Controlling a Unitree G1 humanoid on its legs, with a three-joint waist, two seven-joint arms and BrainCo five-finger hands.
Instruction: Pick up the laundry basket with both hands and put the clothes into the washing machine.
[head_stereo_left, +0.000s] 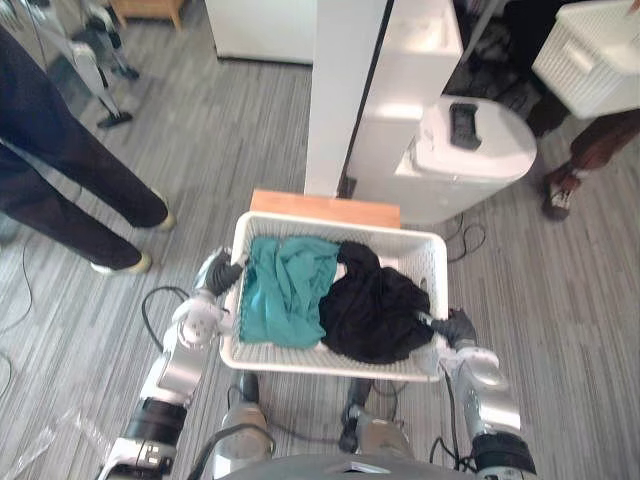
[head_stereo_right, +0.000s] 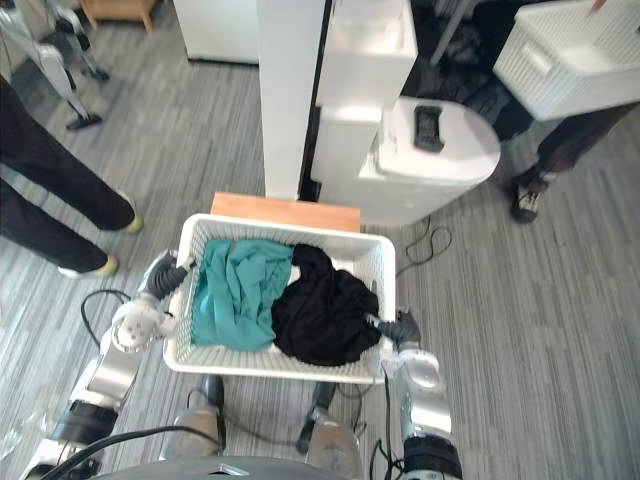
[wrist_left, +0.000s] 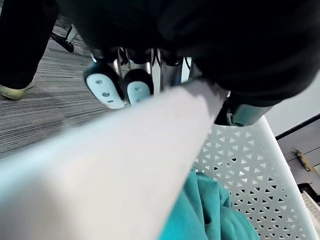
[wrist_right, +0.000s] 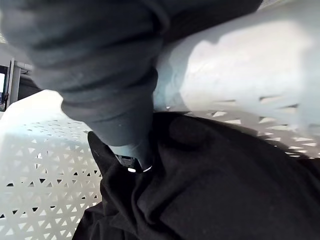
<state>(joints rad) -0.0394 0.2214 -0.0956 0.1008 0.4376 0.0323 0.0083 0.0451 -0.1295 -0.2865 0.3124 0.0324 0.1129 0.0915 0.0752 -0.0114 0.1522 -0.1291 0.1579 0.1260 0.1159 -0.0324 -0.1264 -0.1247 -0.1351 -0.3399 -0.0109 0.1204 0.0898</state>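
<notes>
Laundry basket (head_stereo_left: 338, 228) sits square in front of the robot, open top up, long axis running 9-to-3, short ends at the hands. Far long side faces 12.

Left hand (head_stereo_left: 222, 272) is on the 9 o'clock end. Its wrist view shows the fingers (wrist_left: 104, 91) curled over the outside of the rim and the thumb (wrist_left: 244, 114) inside the wall, clamping the rim.

Right hand (head_stereo_left: 455, 328) is on the 3 o'clock end, near corner. One digit (wrist_right: 131, 152) hooks over the rim and presses into the cloth inside. Its other fingers are hidden by the rim.

Load: teal garment (head_stereo_left: 290, 290) in the 9 o'clock half, black garment (head_stereo_left: 375, 305) in the 3 o'clock half, the two touching mid-basket. Black one laps up to the rim by the right hand.

Wooden table (head_stereo_left: 325, 207) edge shows just past the far rim; can't tell if they touch.

Washing machine (head_stereo_left: 480, 165) is at 1 o'clock from the basket, apart from it, with a black device (head_stereo_left: 464, 125) on top. Second white basket (head_stereo_left: 590, 55) further out at 2 o'clock. Person's legs (head_stereo_left: 60, 170) at 10 o'clock.
</notes>
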